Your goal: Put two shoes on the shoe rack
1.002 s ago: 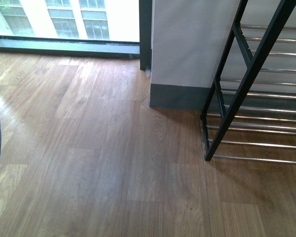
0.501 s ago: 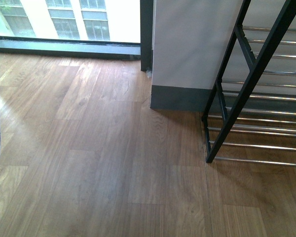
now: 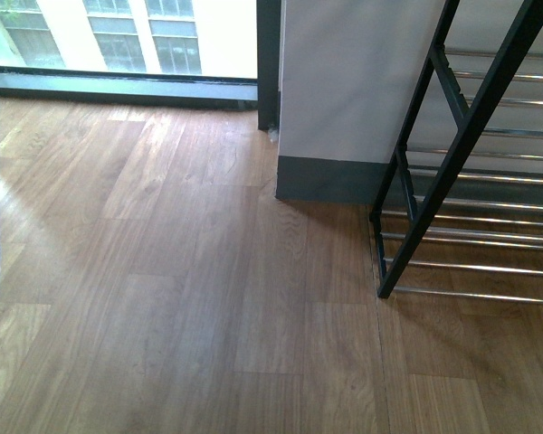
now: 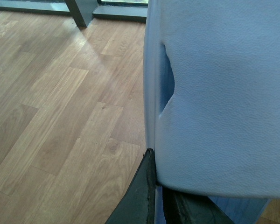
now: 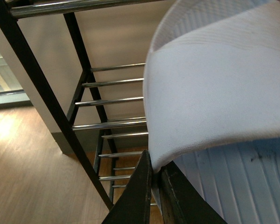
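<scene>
Shoe (image 4: 224,93) in left tool (image 4: 155,182); other shoe (image 5: 214,93) in right tool (image 5: 155,175).
Both tools pinched shut on edges of the shoes' uppers; rack (image 5: 50,98) just beyond right tool, ready for shelving.

No legible text, brand, number or sign in any view. Left-hand shoe (image 4: 224,93): the visible surface is plain pebbled material, no print. Right-hand shoe (image 5: 224,93): white upper and blue ribbed sole only, no logo or size mark readable. Shoe rack (image 3: 462,136): black frame and chrome bars carry no label.
</scene>
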